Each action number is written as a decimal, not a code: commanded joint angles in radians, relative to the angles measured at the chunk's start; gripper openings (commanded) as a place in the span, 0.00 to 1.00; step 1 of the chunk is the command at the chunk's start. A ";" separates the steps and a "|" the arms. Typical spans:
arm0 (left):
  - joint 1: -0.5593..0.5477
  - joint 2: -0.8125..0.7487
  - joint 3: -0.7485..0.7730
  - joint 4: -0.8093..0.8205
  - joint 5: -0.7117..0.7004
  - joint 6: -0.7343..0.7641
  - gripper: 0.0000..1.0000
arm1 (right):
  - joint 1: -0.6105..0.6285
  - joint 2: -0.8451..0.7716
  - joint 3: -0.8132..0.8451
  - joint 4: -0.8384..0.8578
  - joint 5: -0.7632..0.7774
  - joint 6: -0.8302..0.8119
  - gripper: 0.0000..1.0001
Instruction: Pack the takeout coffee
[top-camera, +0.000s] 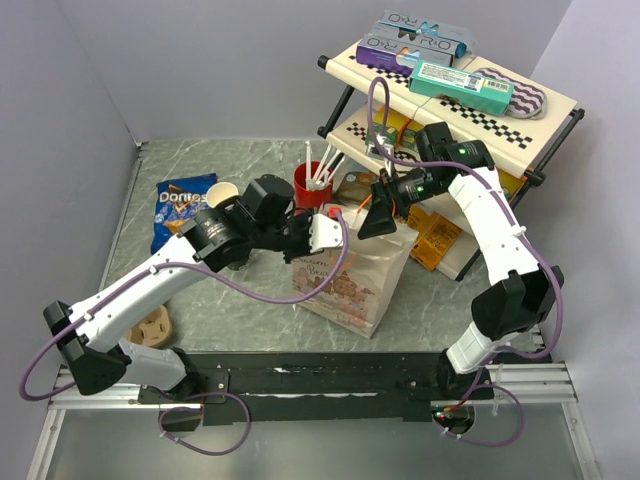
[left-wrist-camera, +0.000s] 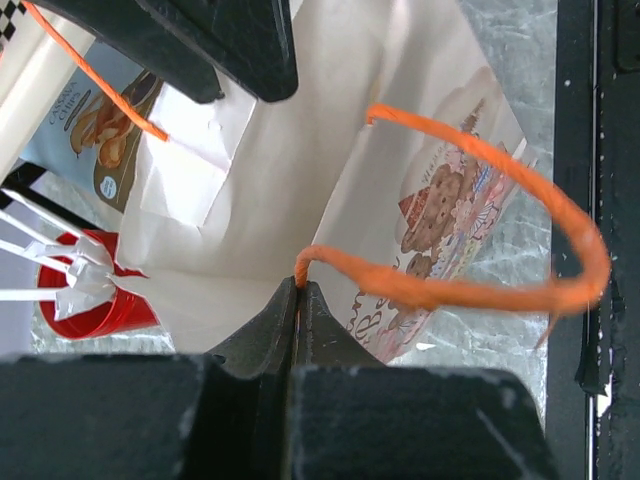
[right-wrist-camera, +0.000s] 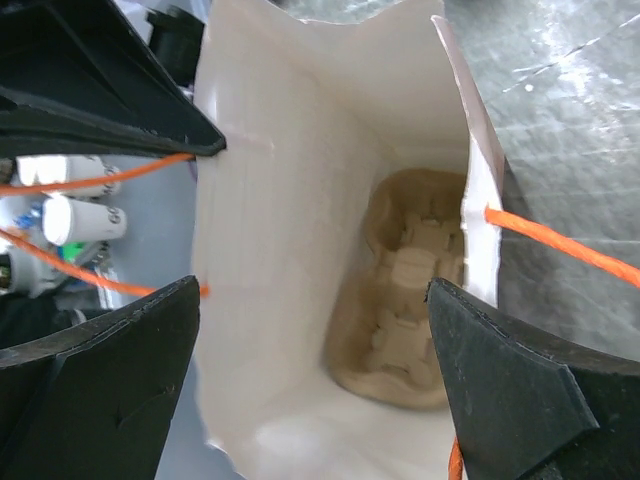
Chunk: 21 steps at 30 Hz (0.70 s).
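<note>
The takeout coffee (top-camera: 222, 193) stands on the table at the back left, half hidden behind my left arm; only its cream mouth shows. A printed white paper bag (top-camera: 350, 280) stands upright in the middle. My left gripper (top-camera: 325, 232) is shut on the bag's orange handle (left-wrist-camera: 470, 290), pinching it at the jaw tips (left-wrist-camera: 300, 285). My right gripper (right-wrist-camera: 312, 290) hangs open over the bag's mouth with nothing between its fingers. A pulp cup carrier (right-wrist-camera: 415, 290) lies at the bottom of the bag.
A red cup with white straws (top-camera: 315, 183) stands just behind the bag. A Doritos bag (top-camera: 183, 208) lies at the back left, and a round brown disc (top-camera: 153, 327) sits near my left arm's base. A checkered shelf (top-camera: 520, 120) with boxes fills the back right.
</note>
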 joint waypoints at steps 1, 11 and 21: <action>-0.001 -0.048 -0.020 0.029 -0.014 0.015 0.01 | -0.001 0.033 0.021 -0.087 0.009 -0.100 1.00; 0.002 -0.050 -0.032 0.003 0.001 0.043 0.01 | -0.009 -0.014 0.088 -0.104 -0.079 -0.166 1.00; 0.021 -0.039 -0.009 -0.017 0.078 0.007 0.01 | -0.012 -0.164 -0.174 0.305 0.001 0.025 1.00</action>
